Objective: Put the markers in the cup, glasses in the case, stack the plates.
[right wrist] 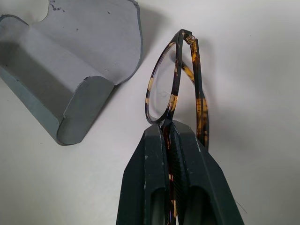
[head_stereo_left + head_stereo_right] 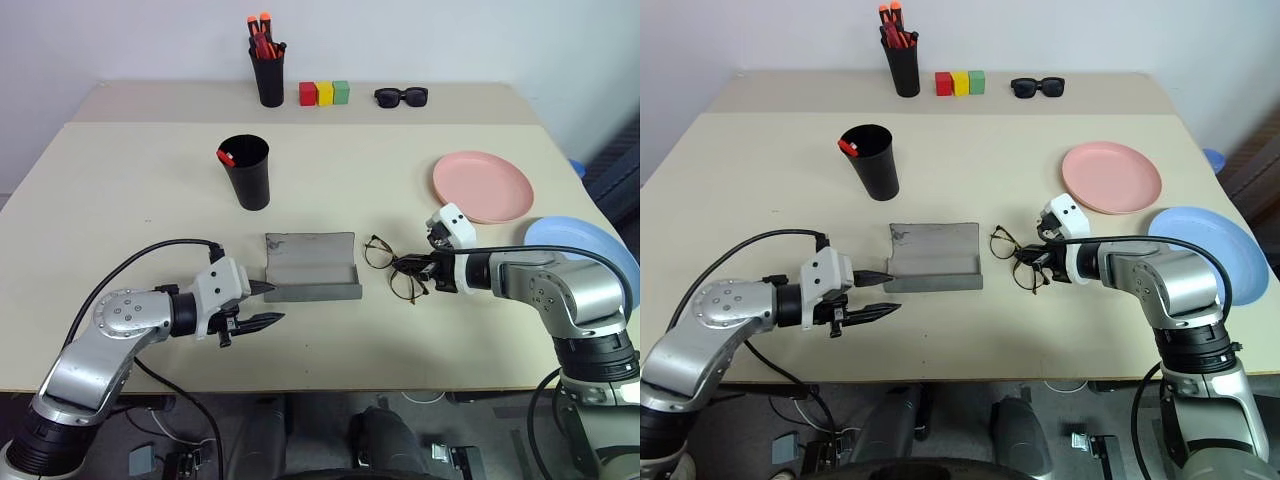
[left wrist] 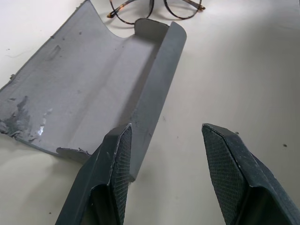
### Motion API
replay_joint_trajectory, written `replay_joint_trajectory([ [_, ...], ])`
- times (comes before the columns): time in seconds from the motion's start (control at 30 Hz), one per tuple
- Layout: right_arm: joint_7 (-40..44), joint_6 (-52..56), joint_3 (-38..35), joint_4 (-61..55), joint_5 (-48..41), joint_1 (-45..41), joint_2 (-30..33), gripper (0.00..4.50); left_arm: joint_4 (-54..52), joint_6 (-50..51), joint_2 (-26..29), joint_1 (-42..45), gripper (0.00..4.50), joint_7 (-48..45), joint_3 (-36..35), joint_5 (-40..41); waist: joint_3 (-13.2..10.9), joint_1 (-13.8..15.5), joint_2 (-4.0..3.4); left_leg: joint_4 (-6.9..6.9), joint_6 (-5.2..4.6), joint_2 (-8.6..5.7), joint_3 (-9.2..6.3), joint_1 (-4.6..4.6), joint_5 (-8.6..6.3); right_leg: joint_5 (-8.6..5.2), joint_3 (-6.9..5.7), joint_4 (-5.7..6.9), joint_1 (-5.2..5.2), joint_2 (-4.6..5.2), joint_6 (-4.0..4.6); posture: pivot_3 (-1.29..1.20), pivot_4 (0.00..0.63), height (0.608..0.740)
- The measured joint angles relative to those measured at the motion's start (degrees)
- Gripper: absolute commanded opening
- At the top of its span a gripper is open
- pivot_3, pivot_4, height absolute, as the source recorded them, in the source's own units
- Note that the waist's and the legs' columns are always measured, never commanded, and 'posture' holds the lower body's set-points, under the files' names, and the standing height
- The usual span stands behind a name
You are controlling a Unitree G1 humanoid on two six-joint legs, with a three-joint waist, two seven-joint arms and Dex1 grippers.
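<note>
1. Glasses [image 1: 176, 89] with a thin tortoiseshell frame lie on the beige table [image 2: 120, 190], just to the right of the open grey case [image 2: 312, 268]; we see our right gripper [image 1: 171, 129] pinched tight on the frame near one lens.
2. Our left gripper [image 2: 262, 304] hangs at the left end of the case, its two black fingers [image 3: 112, 178] spread partway with nothing between them; one finger looks to touch the case's end, though we cannot be sure.
3. Behind the case stands the wide black cup [image 2: 246, 170], with what looks like a red marker tip [image 2: 225, 156] at its rim; we cannot make out more inside.
4. On the right, the pink plate [image 2: 482, 185] lies flat, and the blue plate [image 2: 585, 245] sits just beside it, nearer the table's right edge, not stacked.
5. Along the back edge we see a narrow black pen holder [image 2: 269, 75] with orange-capped pens, three coloured blocks [image 2: 324, 93] and black sunglasses [image 2: 401, 96].
</note>
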State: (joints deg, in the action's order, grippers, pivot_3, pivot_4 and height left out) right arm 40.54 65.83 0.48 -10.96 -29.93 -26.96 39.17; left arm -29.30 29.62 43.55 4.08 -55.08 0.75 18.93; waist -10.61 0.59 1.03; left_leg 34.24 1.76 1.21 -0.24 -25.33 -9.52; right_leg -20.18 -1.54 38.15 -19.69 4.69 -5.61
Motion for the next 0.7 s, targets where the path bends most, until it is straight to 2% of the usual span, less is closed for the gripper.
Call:
replay_joint_trajectory([
  [0.23, 1.5, -4.7, 4.0, -4.3, 2.5, -1.3, 4.4, 0.01, 0.6, -0.5, -2.4, -3.4, 2.42, 4.1, -6.1, 2.7, -0.1, 0.0, -0.11, -0.01, -0.01, 0.0, 0.08, -0.06, 0.0, 0.0, 0.04, 0.0, -0.1, 0.01, -0.01, 0.0, 0.15, 0.74],
  [0.4, 9.0, -13.3, 8.0, -12.4, 3.2, -9.5, 6.9, 0.01, 5.8, -5.5, -4.2, -10.3, 2.42, 6.6, -15.0, 2.9, -0.1, -1.4, -0.25, -0.09, -0.02, 0.2, 0.19, -0.11, -0.02, 0.03, 0.15, 0.02, -0.33, -0.11, 0.05, 0.0, 0.15, 0.74],
  [0.47, 11.5, -16.3, 11.0, -12.1, 4.2, -12.9, 6.0, 0.01, 6.9, -7.4, -4.1, -12.7, 2.42, 6.5, -15.9, 2.6, -0.1, -1.5, -0.25, -0.09, -0.01, 0.22, 0.23, -0.1, -0.02, 0.06, 0.16, 0.02, -0.33, -0.1, 0.09, 0.0, 0.15, 0.74],
  [0.7, 20.7, -25.5, 24.6, 0.6, 9.5, -23.7, -5.4, 0.01, 8.2, -10.3, -4.1, -15.6, 2.42, 7.0, -16.8, 1.9, -0.1, -1.2, -0.23, -0.05, 0.0, 0.24, 0.27, -0.12, -0.01, 0.11, 0.17, 0.0, -0.58, -0.02, 0.17, 0.0, 0.15, 0.74],
])
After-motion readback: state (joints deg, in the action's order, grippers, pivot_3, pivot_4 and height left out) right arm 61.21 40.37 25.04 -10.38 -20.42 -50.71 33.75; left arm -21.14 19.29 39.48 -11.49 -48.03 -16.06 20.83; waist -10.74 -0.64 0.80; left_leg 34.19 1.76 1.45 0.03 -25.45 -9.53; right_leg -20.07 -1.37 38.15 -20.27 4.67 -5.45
